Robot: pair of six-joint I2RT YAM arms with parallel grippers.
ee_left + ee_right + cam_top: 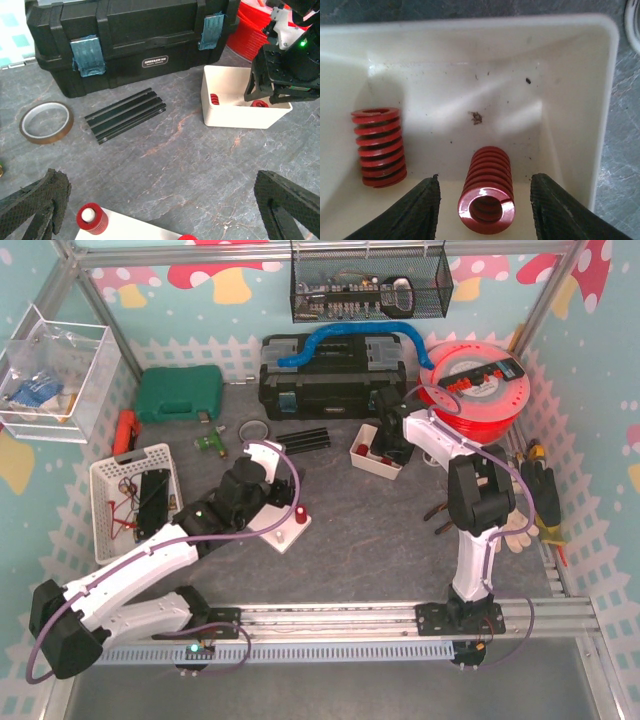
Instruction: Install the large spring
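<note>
A white bin [600, 100] holds two red springs. One spring [487, 195] stands upright with its open end toward the camera, between the fingers of my right gripper [485, 207]. The gripper is open and not touching it. The other spring [378, 147] lies at the bin's left. In the top view my right gripper [393, 445] reaches into the bin [372, 462]. My left gripper [160, 220] is open and empty above a white base plate [130, 231]. A red spring sits on a peg [91, 218] on that plate.
A black toolbox [125, 40] stands at the back, with a tape roll [46, 121] and black rails [126, 115] in front of it. A red spool [475, 390] is at the back right. A green case [178, 393] and a white basket [130, 490] are at the left.
</note>
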